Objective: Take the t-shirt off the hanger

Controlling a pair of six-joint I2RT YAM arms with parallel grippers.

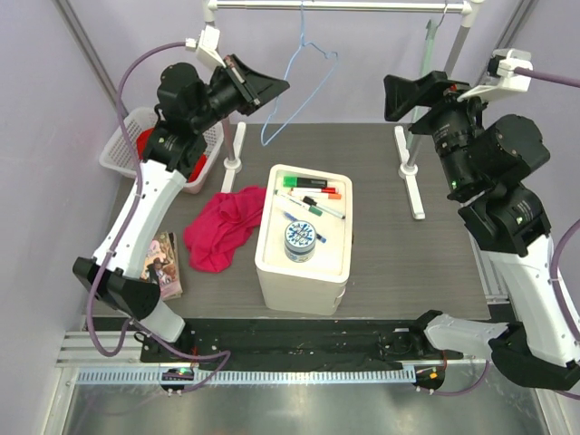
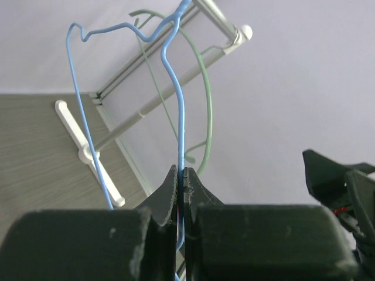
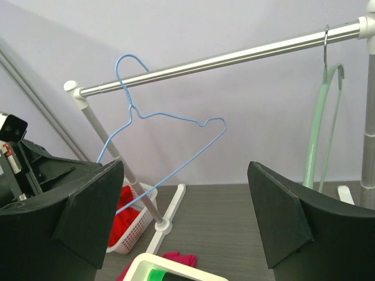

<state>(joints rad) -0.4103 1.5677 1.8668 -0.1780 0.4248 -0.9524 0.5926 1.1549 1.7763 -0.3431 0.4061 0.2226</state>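
The pink t-shirt [image 1: 222, 227] lies crumpled on the table, left of the white box; an edge of it shows in the right wrist view [image 3: 176, 257]. The bare blue wire hanger [image 1: 275, 113] hangs from the rail [image 1: 344, 7]. My left gripper [image 1: 276, 88] is raised and shut on the hanger's wire; the left wrist view shows the wire [image 2: 181, 117] pinched between the jaws [image 2: 180, 171]. My right gripper [image 1: 408, 95] is raised to the right of it, open and empty [image 3: 185, 175]; in that view the hanger [image 3: 170, 117] hangs beyond it.
A green hanger [image 1: 428, 50] hangs at the rail's right end. A white box [image 1: 304, 272] holds markers and a tape roll. A white basket [image 1: 122, 149] with red cloth stands at back left. A book [image 1: 163, 263] lies at the left edge. The rack's feet [image 1: 412, 181] stand on the table.
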